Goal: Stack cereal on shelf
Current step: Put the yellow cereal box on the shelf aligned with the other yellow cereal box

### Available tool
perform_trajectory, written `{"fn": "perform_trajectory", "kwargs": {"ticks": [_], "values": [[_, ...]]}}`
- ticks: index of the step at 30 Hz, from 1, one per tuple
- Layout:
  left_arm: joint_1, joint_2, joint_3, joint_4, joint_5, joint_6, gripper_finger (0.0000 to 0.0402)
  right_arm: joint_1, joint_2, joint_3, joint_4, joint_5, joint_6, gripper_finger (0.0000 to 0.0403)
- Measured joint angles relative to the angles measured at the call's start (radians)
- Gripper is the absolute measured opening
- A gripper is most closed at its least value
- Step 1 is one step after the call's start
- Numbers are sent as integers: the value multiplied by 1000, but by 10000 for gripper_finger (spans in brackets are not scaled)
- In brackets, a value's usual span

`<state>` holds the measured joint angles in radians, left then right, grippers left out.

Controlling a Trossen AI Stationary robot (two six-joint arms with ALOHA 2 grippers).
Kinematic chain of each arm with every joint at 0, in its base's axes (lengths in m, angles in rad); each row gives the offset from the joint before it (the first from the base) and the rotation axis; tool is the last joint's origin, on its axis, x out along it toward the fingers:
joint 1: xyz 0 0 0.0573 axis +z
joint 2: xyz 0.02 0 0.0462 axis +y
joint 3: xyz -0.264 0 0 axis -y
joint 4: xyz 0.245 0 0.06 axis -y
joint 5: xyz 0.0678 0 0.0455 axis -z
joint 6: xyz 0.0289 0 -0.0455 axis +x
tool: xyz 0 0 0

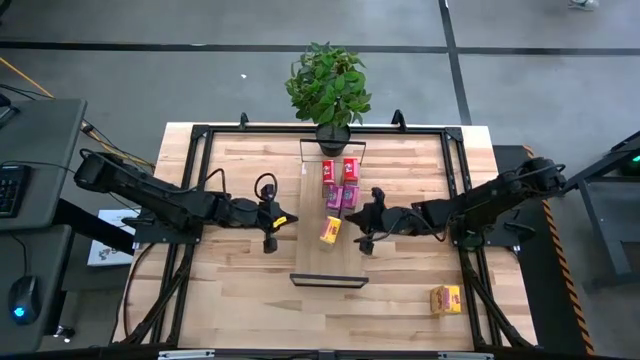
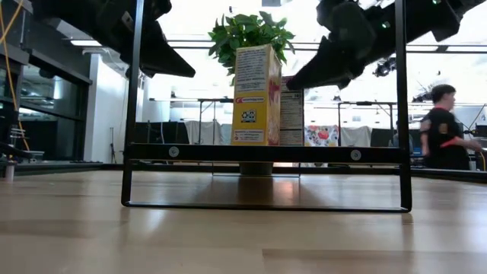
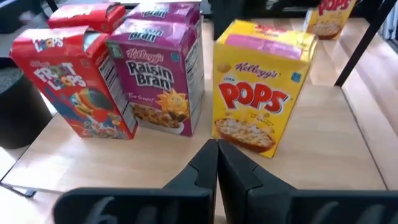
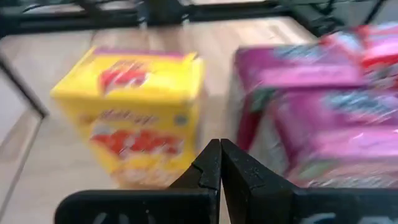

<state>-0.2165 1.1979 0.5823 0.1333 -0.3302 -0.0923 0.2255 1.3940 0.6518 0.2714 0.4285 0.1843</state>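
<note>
While five cereal boxes already stand on the shelf [image 1: 318, 262], the sixth, a yellow Corn Pops box [image 1: 446, 299], sits alone on the counter [image 1: 235, 290] toward its near right corner, well apart from the shelf. It lies on the near side and outward of the right hand [image 1: 366, 222], which is much the nearer arm; the left hand [image 1: 270, 222] faces it from across the shelf. Both hands are closed tight and carry nothing, each beside the shelved Corn Pops box [image 1: 330, 230]. From above, the stray box's printed face is too small to read, and the low camera misses it altogether.
</note>
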Motion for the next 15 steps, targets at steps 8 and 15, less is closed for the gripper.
{"fn": "perform_trajectory", "kwargs": {"ticks": [8, 15], "values": [[-1, 0, 0, -165, 19, -173, 0, -9, -102, 189, -153, 42, -28, 0], [-2, 0, 0, -234, 22, -266, 0, -6, -127, 375, -444, 107, -4, 27]]}}
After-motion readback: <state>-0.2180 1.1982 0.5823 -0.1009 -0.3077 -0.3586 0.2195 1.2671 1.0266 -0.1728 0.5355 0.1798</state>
